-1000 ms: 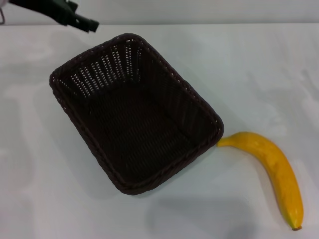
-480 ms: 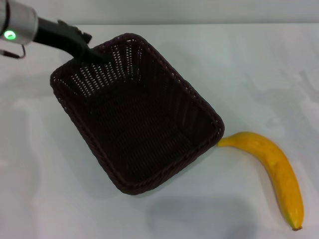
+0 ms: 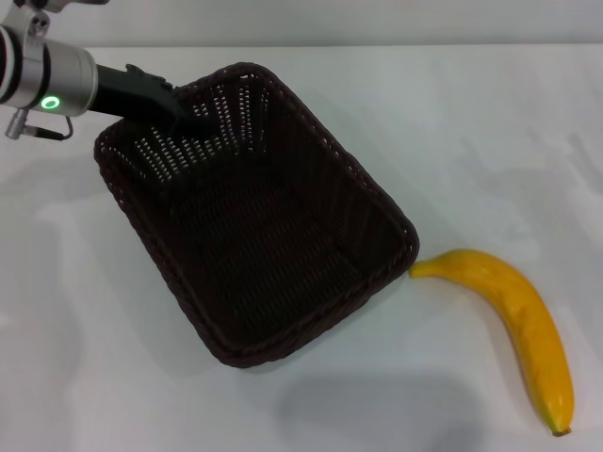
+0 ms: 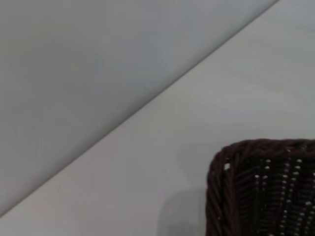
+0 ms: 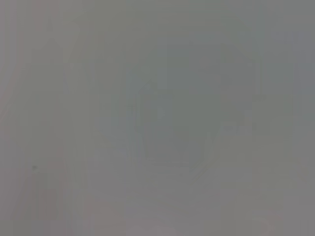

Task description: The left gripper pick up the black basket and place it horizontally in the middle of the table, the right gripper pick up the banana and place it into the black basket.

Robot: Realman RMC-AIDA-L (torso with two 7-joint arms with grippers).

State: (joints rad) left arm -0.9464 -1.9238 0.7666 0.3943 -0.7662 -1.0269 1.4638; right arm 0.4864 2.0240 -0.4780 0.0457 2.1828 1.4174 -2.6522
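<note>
Wicker fills about a quarter of my head view: the black basket sits askew on the table, its long sides running diagonally from the far left toward the near right. My left gripper reaches in from the far left, its black jaws down at the basket's far short wall, right at the braided rim; I cannot tell whether they are parted or clamped on the weave, since black lies against black there. My left wrist camera shows only a rounded corner of the basket and bare tabletop. The banana lies on the table just beside the basket's near right corner, its stem end almost touching the rim. My right gripper shows in no view.
</note>
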